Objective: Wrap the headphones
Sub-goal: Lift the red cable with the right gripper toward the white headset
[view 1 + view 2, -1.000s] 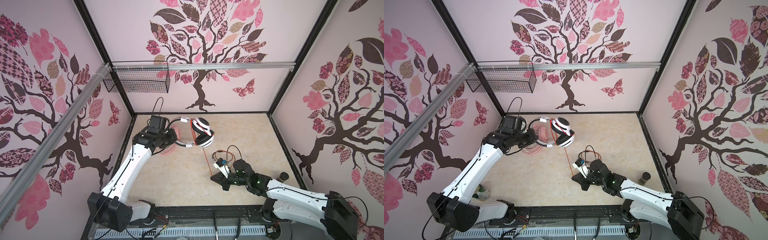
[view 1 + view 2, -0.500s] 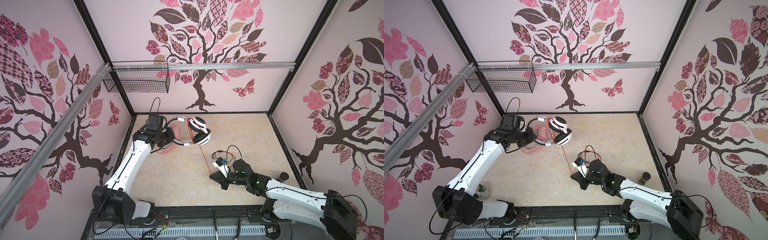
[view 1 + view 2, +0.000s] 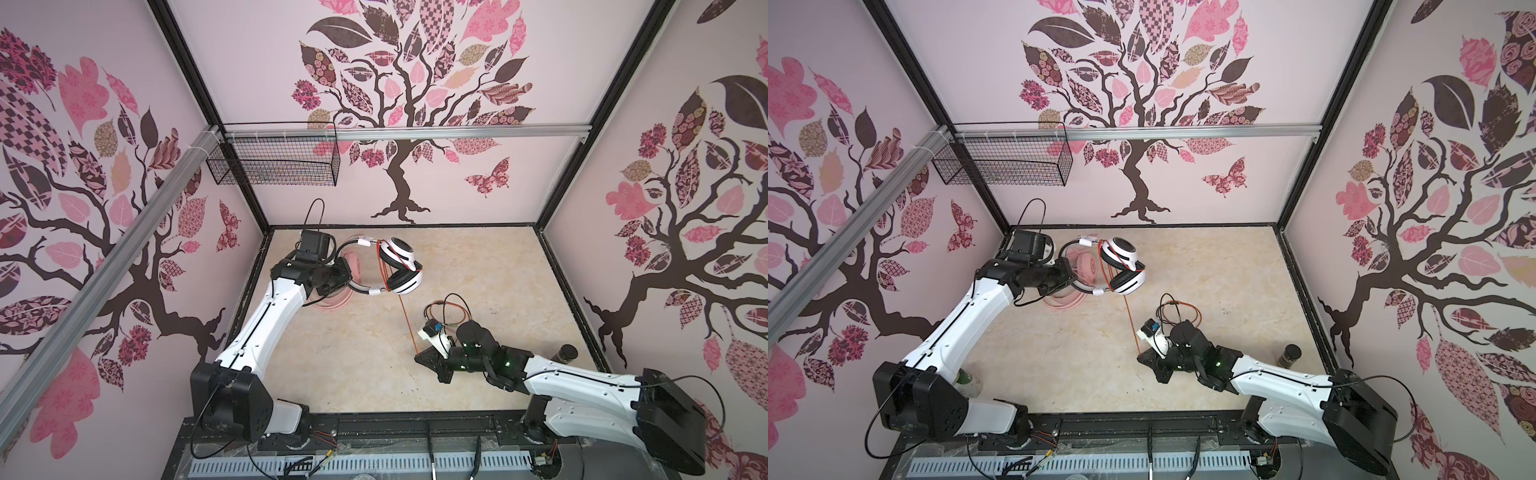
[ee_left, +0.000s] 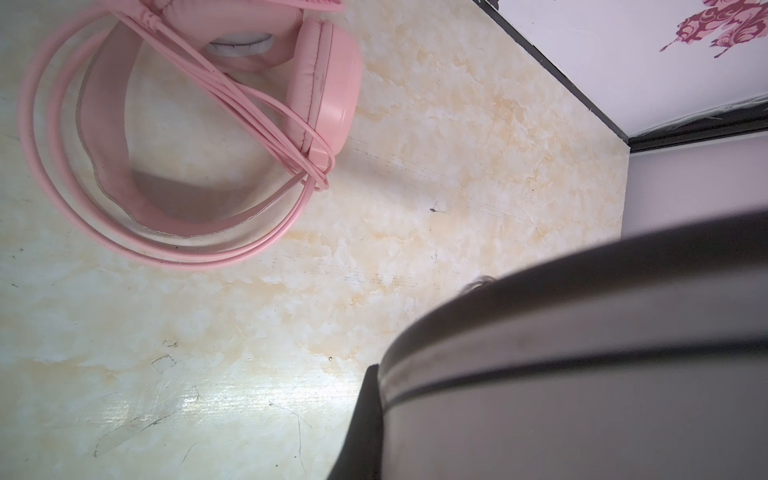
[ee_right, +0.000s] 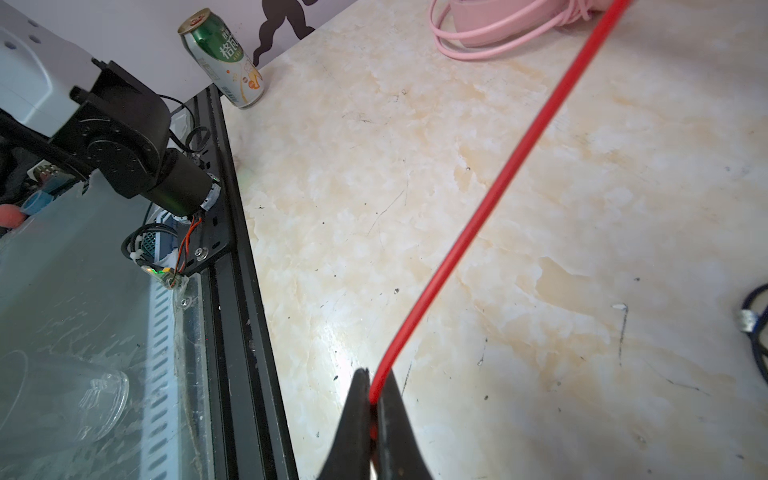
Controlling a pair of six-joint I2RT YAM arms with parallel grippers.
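The white-and-black headphones [image 3: 401,266] [image 3: 1123,266] hang above the table at the back left. My left gripper [image 3: 347,272] [image 3: 1071,274] is shut on their headband [image 4: 582,374], which fills much of the left wrist view. Their orange-red cable [image 3: 405,316] [image 3: 1129,316] [image 5: 498,187] is looped over the earcups and runs taut down toward the front. My right gripper [image 3: 419,358] [image 3: 1142,358] [image 5: 374,395] is shut on it well above the table. The pink headphones [image 4: 320,83] [image 3: 332,301] [image 3: 1086,266] lie on the table under the left gripper, with their pink cable coiled round them.
A green can [image 5: 224,58] [image 3: 967,380] stands at the front left beside the left arm's base. A dark jar [image 3: 567,355] [image 3: 1291,355] stands near the right wall. A wire basket [image 3: 274,164] hangs on the back left rail. Orange and black wire loops [image 3: 449,309] lie by the right wrist.
The left arm has shifted slightly, and the held headphones moved a little with it. The right gripper has also shifted slightly, shut on the cable.
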